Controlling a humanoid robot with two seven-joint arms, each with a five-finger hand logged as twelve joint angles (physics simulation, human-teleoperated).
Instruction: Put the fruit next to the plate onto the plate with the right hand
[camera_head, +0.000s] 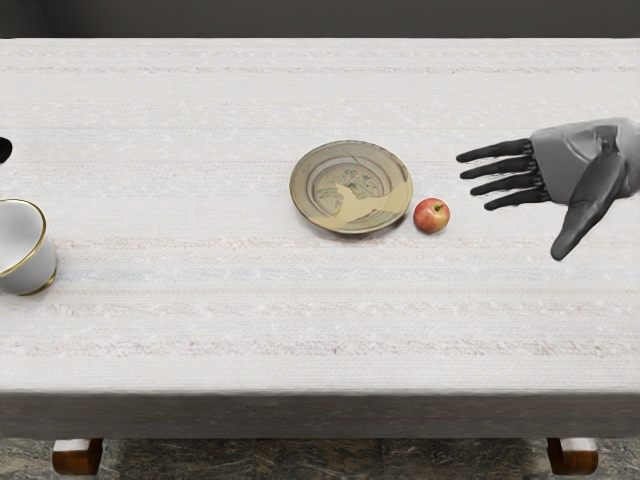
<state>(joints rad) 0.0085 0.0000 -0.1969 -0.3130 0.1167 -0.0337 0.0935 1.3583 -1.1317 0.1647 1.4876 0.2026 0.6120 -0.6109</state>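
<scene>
The right robot hand (550, 170) reaches in from the right edge and hangs over the tabletop (300, 330). Its palm is turned sideways and its four fingers (500, 170) are stretched out and fanned apart, pointing across toward the middle. The thumb (585, 210) angles down, away from the fingers. The robot hand holds nothing and touches nothing.

The apple (431, 215), red with a yellowish patch and a short stem, lies on the tabletop just past the fingertips in the direction they point, and a little closer to the robot than they are. It is near the robot hand but clearly apart from it.

The plate (351, 186), round and gold-toned with a pale pattern, lies beyond the apple as seen from the robot hand. The apple sits just beside the plate's rim, on the side facing the robot hand, not on the plate.

Far across from the robot hand, at the opposite edge, stands a white cup (22, 248) with a gold rim. Just above it, only a dark tip of the left arm (4, 150) shows.
</scene>
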